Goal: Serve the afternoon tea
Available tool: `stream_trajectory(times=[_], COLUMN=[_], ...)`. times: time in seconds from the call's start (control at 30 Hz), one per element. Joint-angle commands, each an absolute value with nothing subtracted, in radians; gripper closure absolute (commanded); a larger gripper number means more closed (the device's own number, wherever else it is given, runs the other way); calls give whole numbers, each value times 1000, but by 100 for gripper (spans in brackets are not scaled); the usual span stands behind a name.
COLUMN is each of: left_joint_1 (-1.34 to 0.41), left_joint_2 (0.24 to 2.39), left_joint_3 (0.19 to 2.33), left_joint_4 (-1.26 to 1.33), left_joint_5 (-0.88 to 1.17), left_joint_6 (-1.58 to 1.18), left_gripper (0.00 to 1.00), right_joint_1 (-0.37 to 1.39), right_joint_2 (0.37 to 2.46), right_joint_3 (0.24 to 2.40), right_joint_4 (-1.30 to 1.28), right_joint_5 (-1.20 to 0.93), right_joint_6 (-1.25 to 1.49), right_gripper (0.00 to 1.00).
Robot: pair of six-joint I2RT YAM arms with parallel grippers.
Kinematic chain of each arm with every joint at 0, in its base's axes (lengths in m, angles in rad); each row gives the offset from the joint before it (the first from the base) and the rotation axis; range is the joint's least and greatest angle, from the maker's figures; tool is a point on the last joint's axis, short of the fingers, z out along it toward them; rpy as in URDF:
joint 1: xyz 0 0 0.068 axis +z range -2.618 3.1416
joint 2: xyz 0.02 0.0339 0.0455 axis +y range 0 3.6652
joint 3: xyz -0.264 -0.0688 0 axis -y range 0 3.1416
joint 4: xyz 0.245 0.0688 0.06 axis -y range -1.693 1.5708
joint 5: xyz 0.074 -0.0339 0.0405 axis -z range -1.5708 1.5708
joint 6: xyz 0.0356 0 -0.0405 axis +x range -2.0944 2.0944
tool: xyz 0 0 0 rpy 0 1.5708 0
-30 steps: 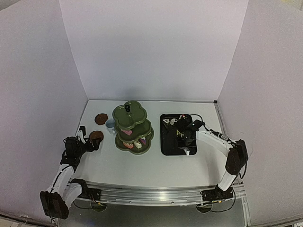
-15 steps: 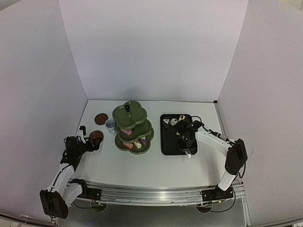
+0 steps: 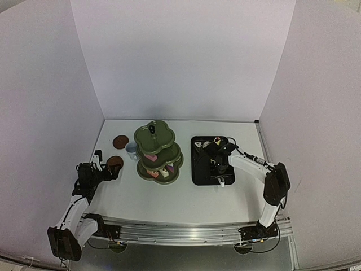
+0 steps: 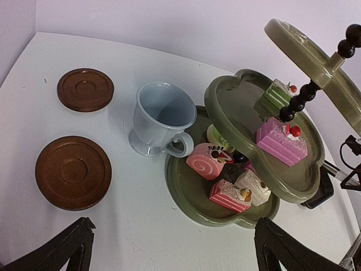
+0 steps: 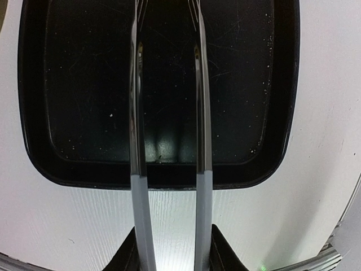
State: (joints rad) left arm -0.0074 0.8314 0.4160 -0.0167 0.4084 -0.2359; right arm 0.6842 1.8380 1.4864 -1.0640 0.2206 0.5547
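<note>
The olive-green three-tier stand (image 3: 158, 151) stands mid-table with several small cakes on its lower tiers; the left wrist view shows a pink slice (image 4: 281, 141), a green one (image 4: 274, 96) and a pink roll (image 4: 206, 162) on the stand (image 4: 237, 101). A pale cup (image 3: 131, 149) (image 4: 161, 118) stands left of it. Two brown coasters (image 3: 120, 141) (image 3: 115, 163) lie further left, bare (image 4: 84, 89) (image 4: 73, 172). My left gripper (image 3: 106, 171) (image 4: 175, 248) is open and empty by the near coaster. My right gripper (image 3: 220, 168) (image 5: 169, 254) is shut on the tongs (image 5: 135, 113), which reach over the black tray (image 5: 271, 84).
More small cakes (image 3: 204, 144) lie at the far end of the black tray (image 3: 198, 169). The near part of the tray under the tongs is bare. White walls close in the table on three sides. The metal rail (image 3: 180, 231) runs along the near edge.
My right wrist has shifted a little to the left over the tray with the tongs. The left arm has not moved.
</note>
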Motion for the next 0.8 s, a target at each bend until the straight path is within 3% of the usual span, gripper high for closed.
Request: stream_trajectory(times=[0.0,0.17,0.33,0.4,0.57,0.77], left_joint_1=[-5,-5,-5,-5,-5,-5], left_joint_2=[821,823,816,814,812,806], left_joint_3=[415,417,416,416,419,418], left_joint_4=[23,22,19,21,24,32], left_joint_5=[417,418,417,417,423,459], left_joint_6=[-238,-239,-239,-238,-228,-229], left_gripper=[0,0,0,0,0,0], right_joint_1=[688,684,684,685,695,726], right_joint_2=[1868,1906,1883,1843,1689,1532], right_joint_3=[1535,1573,1589,1589,1614,1586], right_joint_4=[-1040,-1026,-1027,-1028,-1013,-1014], right_joint_5=[280,313,340,348,305,70], right_joint_6=[548,535,533,521,384,184], right_gripper=[68,72,95,99,100,100])
